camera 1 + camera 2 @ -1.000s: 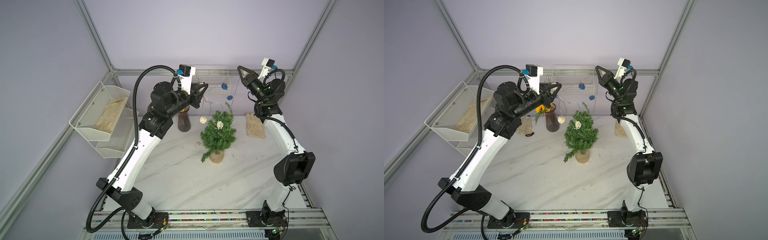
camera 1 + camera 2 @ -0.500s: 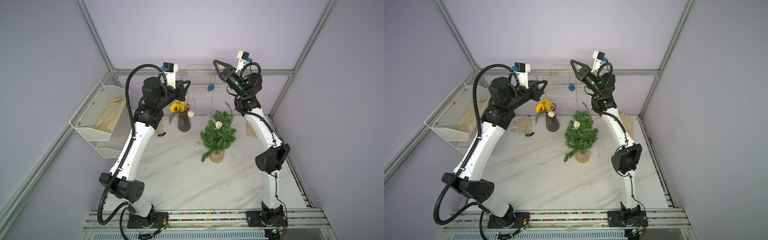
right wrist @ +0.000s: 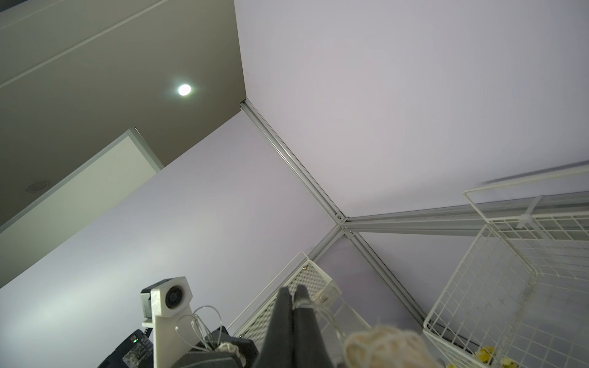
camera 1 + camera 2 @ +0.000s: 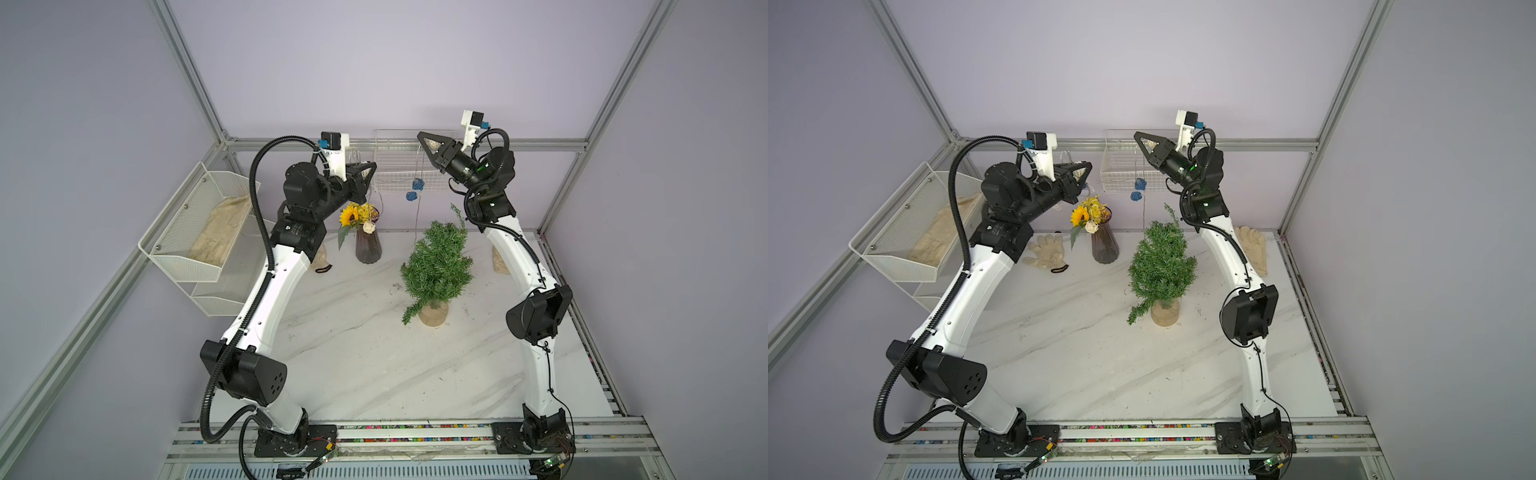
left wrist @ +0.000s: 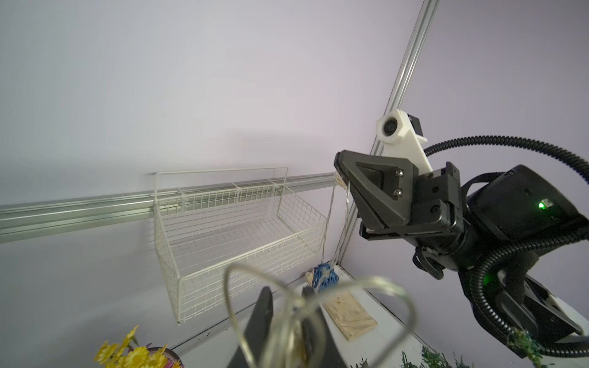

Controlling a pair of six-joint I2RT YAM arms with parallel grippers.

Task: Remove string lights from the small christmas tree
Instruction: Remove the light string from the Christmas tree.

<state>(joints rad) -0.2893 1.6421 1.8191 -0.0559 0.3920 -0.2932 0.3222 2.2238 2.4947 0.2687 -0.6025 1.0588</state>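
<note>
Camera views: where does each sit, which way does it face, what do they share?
Both top views: high above the front rail, looking down on the table, the small christmas tree, left arm and right arm.
Left wrist: on the left arm, facing the back wall and wire basket past the left pincer; right pincer shows.
Right wrist: on the right arm, tilted up at the ceiling corner past the right pincer; left wrist camera shows.
Shared: both wrist views catch the wire basket and the string lights.
</note>
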